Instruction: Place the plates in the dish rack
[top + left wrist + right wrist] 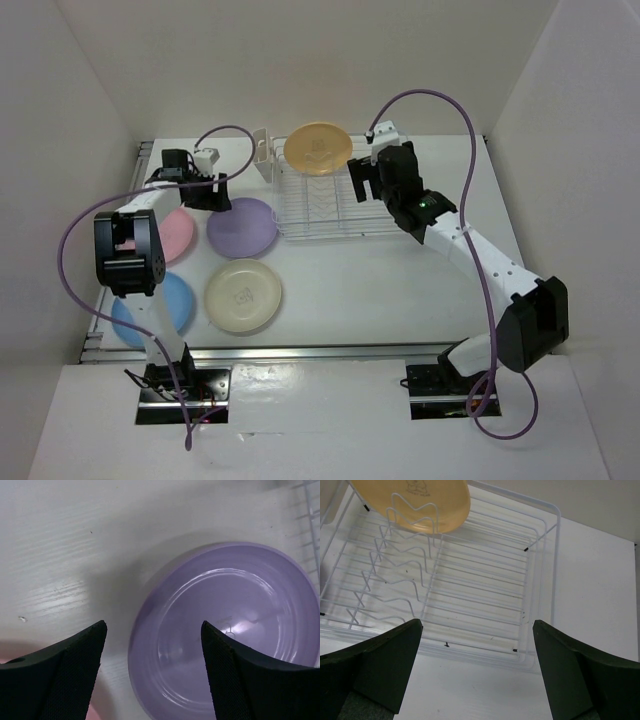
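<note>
The dish rack (330, 205) lies at the back of the table with the orange plate (318, 147) standing on edge in its far prongs. Flat on the table lie the lavender plate (243, 227), the pink plate (172, 235), the cream plate (243, 295) and the blue plate (165, 305). My left gripper (212, 196) is open and empty above the lavender plate's left rim (145, 645), one finger on each side of that rim. My right gripper (477, 630) hangs open and empty over the rack's edge (485, 647), with the orange plate (420, 505) beyond it.
A white cutlery cup (265, 157) stands at the rack's left end. The left arm (130, 250) covers parts of the pink and blue plates. White walls close in the table on the left, back and right.
</note>
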You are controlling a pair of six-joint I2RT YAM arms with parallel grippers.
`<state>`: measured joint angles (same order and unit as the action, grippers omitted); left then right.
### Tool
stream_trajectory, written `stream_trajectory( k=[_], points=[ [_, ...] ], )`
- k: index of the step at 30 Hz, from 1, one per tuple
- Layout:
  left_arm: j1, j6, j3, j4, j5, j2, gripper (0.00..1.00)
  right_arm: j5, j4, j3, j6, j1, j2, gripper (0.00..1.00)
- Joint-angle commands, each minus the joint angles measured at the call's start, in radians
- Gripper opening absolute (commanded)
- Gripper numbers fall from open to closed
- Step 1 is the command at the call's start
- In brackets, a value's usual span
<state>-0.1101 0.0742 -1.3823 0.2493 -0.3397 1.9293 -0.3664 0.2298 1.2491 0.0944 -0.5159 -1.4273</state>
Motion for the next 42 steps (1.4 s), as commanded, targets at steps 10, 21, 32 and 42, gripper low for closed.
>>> stream_trajectory(
  k=[10, 21, 32, 42],
  points=[
    [-0.002, -0.005, -0.127, 0.096, -0.019, 0.166, 0.53, -0.029, -0.021, 0.027, 0.008, 0.005, 0.022, 1.00],
    [-0.002, -0.005, -0.176, 0.140, 0.031, 0.217, 0.00, -0.020, -0.021, 0.038, 0.008, 0.005, 0.013, 1.00],
    [-0.063, 0.120, -0.057, -0.043, 0.197, -0.069, 0.00, -0.029, -0.030, 0.007, 0.008, 0.005, 0.024, 1.00],
    [-0.086, 0.202, 0.091, -0.226, 0.091, -0.306, 0.00, -0.017, -0.041, -0.002, -0.002, 0.005, 0.024, 1.00]
  ],
)
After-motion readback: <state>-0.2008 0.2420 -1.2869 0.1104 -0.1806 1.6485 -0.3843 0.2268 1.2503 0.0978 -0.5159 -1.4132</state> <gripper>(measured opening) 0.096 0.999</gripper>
